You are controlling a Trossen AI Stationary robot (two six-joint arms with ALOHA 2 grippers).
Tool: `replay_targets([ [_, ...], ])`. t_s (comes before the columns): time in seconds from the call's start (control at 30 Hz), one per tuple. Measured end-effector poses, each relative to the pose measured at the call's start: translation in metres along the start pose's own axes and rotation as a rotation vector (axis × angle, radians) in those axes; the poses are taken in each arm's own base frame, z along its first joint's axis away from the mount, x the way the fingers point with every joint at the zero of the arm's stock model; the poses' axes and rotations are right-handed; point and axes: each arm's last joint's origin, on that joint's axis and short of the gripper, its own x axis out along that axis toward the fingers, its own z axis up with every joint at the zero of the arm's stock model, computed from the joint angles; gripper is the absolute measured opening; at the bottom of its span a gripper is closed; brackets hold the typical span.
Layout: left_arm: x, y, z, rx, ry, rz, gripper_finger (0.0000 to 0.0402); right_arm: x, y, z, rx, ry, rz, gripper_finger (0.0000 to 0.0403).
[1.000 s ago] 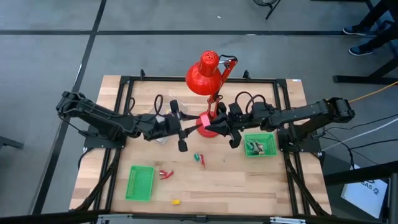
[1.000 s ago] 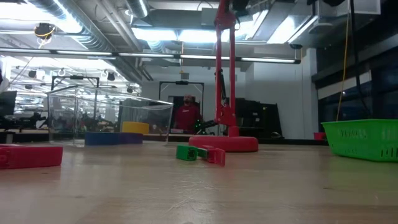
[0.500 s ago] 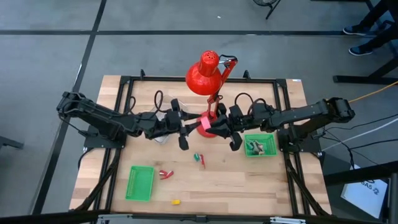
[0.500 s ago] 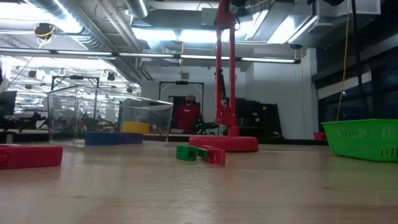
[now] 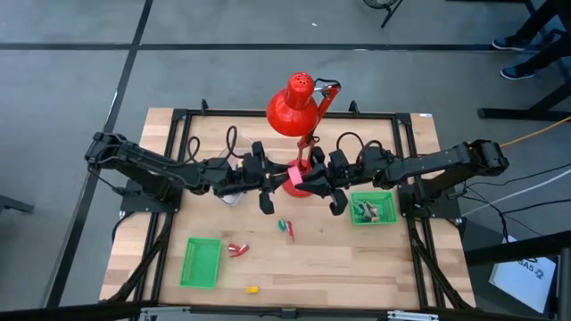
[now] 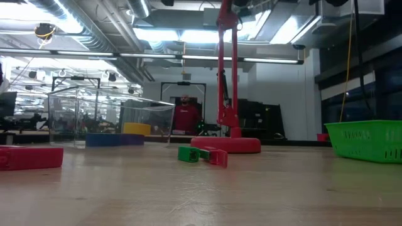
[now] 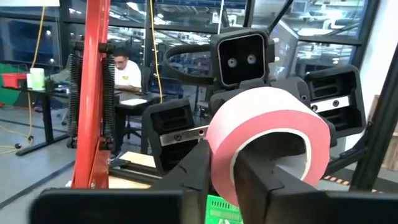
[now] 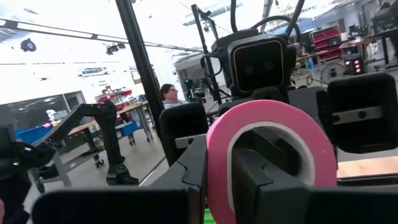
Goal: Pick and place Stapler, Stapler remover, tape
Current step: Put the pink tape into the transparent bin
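A pink tape roll (image 5: 293, 175) hangs high above the table beside the red lamp's post (image 5: 312, 143), held between both arms. My left gripper (image 5: 280, 179) reaches it from the table's left and my right gripper (image 5: 304, 179) from the right; both are shut on it. A green-and-red stapler remover (image 5: 285, 226) lies on the wood below, a red stapler (image 5: 236, 249) nearer the front, and a small yellow tape roll (image 5: 252, 289) near the front edge. My left gripper has one finger (image 7: 267, 180) inside the pink roll's hole and the other (image 7: 194, 168) outside, with the roll's wall (image 7: 219, 163) between them. The fingers come about level from the table's left. The roll stands on edge, clear of the table. My right gripper holds the same roll the same way: one finger (image 8: 261, 168) is in the hole, one (image 8: 189, 171) is outside, and the ring's wall (image 8: 216, 158) is pinched between. It comes about level from the table's right. The roll is lifted clear.
The red lamp (image 5: 297, 105) stands at the table's far middle on its base (image 6: 227, 145). A green basket (image 5: 372, 208) with items sits at the right, a flat green tray (image 5: 201, 262) at the front left, and a clear box (image 6: 94, 119) at the left. A person sits in the room behind.
My left gripper has moved toward the table's right, up to the pink roll that my right gripper holds, and has rolled about its own line. The roll and my right gripper have kept their place.
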Motion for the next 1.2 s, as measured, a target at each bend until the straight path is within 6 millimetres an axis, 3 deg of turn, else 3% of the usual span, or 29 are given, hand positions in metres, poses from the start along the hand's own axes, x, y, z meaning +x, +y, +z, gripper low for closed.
replay_targets([
  [0.1,0.0,0.0,0.0,0.0,-0.001,0.002,0.0035,0.0,0.0,0.0,-0.009,-0.001,-0.006,0.0044],
  [0.4,-0.005,0.003,0.004,0.014,0.021,0.032,0.0035,0.0,0.0,0.0,0.016,-0.009,-0.023,0.017],
  [0.63,-0.028,0.013,0.016,-0.002,0.154,0.095,0.0035,-0.002,-0.01,0.002,0.069,0.02,0.015,0.0227],
  [0.77,-0.05,0.024,0.023,-0.045,0.266,0.15,0.0035,-0.008,-0.021,0.007,0.119,0.077,0.109,0.0236],
  [1.0,-0.089,0.042,0.037,-0.126,0.354,0.257,0.0035,-0.013,-0.037,0.013,0.286,0.109,0.119,0.0232],
  [1.13,-0.101,0.048,0.045,-0.138,0.333,0.31,0.0038,-0.014,-0.041,0.014,0.265,0.067,0.044,0.0232],
  [1.2,-0.104,0.049,0.047,-0.144,0.324,0.313,0.0039,-0.015,-0.039,0.016,0.184,0.077,0.092,0.0232],
])
